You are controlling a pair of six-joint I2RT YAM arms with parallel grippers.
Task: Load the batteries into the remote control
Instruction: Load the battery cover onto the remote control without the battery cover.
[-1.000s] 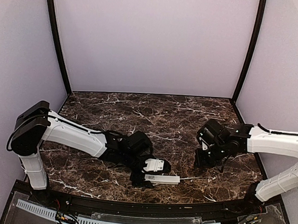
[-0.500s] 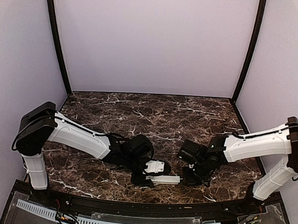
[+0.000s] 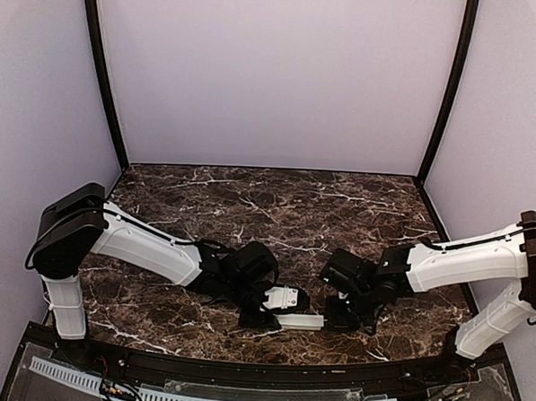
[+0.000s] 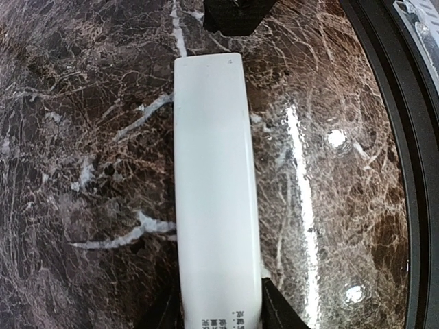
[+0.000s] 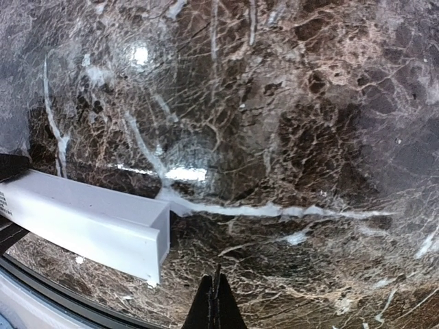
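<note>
The left arm reaches from the left side of the table [image 3: 277, 201] down towards the middle of its near edge. The table top is dark brown marble with white veins, and lamps give bright spots on it. Pale walls and two black posts [image 3: 102, 75] close it at the left, the back and the right.

The left gripper [image 3: 266, 320] is low at the left end of the remote control [image 3: 299, 322]. In the left wrist view its two black fingers [image 4: 168, 317] lie against the two long sides of the remote control, one on each side, so they are part open and closed around its width. Small dark print shows on the white body between them.

The remote control lies flat on the marble, parallel to the near edge and close to the black rim [image 3: 241, 365] of the table. Behind this rim, nearer the arm bases, runs a white toothed strip [image 3: 213, 400]. Nothing lies on the remote control.

Just beyond its right end is the right gripper [image 3: 341, 319]. Its fingers [image 5: 216, 305] are pressed together to one thin point and hold nothing. The tip is low over the marble, near the corner of the remote control; whether it touches the marble I cannot tell. The right arm comes in from the right edge.
</note>
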